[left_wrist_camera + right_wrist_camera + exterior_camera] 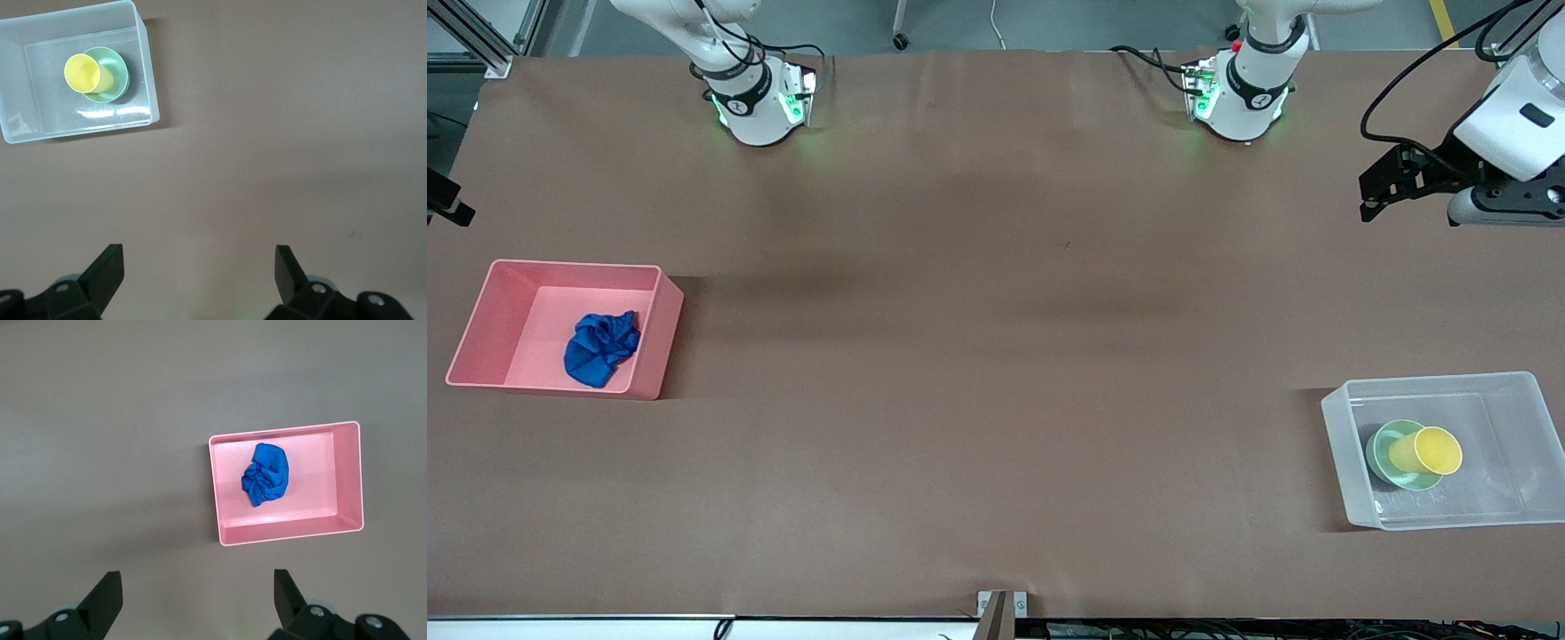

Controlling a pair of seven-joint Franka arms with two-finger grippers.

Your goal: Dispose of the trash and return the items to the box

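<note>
The blue cloth wad (600,348) lies in the pink bin (665,331); both show in the right wrist view, cloth (267,475) and bin (287,533). The yellow cup (1436,450) lies tilted in the mint-green bowl (1412,481), and both are in the clear tub (1343,462). The left wrist view shows the cup (83,72), bowl (120,72) and tub (150,73). My left gripper (1383,191) (198,267) is open and empty, high over bare table at the left arm's end. My right gripper (198,590) is open and empty, high over bare table beside the pink bin.
The brown table (996,356) carries only the pink bin at the right arm's end and the clear tub at the left arm's end, nearer the front camera. The two arm bases (756,98) (1240,93) stand along the table's edge.
</note>
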